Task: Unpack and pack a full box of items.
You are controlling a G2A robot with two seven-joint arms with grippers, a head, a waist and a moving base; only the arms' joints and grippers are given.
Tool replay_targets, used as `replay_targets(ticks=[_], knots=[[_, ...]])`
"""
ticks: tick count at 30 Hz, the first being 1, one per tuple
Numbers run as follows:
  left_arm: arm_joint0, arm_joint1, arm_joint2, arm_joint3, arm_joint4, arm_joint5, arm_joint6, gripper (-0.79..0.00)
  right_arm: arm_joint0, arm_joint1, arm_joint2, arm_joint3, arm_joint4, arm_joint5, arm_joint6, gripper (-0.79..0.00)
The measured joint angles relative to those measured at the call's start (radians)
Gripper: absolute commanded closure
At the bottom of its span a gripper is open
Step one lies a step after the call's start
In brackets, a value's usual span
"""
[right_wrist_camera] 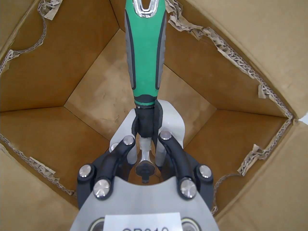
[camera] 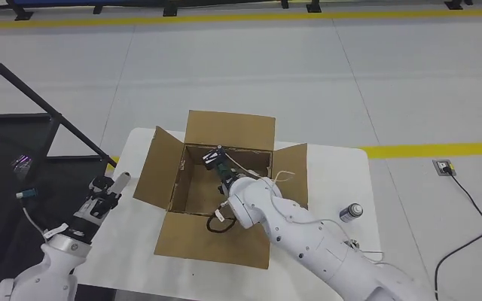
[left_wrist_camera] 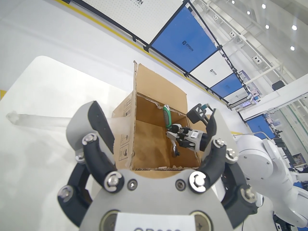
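Right gripper: clenched on the wrench, pads pinching the metal shank just under the green-and-grey handle. Holds it roughly upright, handle up, ratchet head down towards the wrist. In the top view, sits over the box, at the upper middle of the opening, near the far wall, gripper and wrench handle both above the rim line. From the left wrist view, same grasp seen side-on: right gripper around the shank, wrench with its handle tip in front of the torn edge of the far wall, head hanging over the box floor; cannot tell whether touching it.

Left gripper: released, fingers spread wide, nothing between them. In the top view, found at the lower left, over the left edge of the table, near the box's left flap but apart from it, pointing towards the box.

Box: brown cardboard, centre of the top view, all four flaps folded outward, ragged corrugated edges around the inner walls.

Table: white, rounded corners, carrying the box.

Further out, at the middle right of the top view: a small silver can, dark top, upright on the table, well apart from the box's right flap.
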Motion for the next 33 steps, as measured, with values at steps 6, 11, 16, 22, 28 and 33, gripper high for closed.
replay_targets(ticks=[6, 11, 16, 22, 28, 33], knots=[[-0.036, 0.003, 0.026, 0.007, 0.021, 0.001, -0.038, -0.785, -0.016, -0.025, -0.015, 0.083, -0.007, -0.032, -0.071, 0.000], [-0.035, 0.003, 0.025, 0.007, 0.021, 0.001, -0.037, -0.785, 0.032, -0.086, -0.060, 0.245, 0.013, -0.107, -0.157, 0.000], [-0.035, 0.003, 0.025, 0.007, 0.020, 0.001, -0.037, -0.785, 0.088, -0.161, -0.099, 0.430, 0.052, -0.179, -0.184, 0.000], [-0.035, 0.003, 0.025, 0.007, 0.020, 0.001, -0.037, -0.785, 0.149, -0.247, -0.123, 0.629, 0.105, -0.243, -0.126, 0.000], [-0.035, 0.003, 0.025, 0.007, 0.021, 0.001, -0.037, -0.785, 0.191, -0.310, -0.126, 0.772, 0.142, -0.315, -0.088, 0.000], [-0.035, 0.003, 0.025, 0.007, 0.021, 0.001, -0.037, -0.785, 0.200, -0.346, -0.132, 0.845, 0.142, -0.342, -0.084, 0.000]])
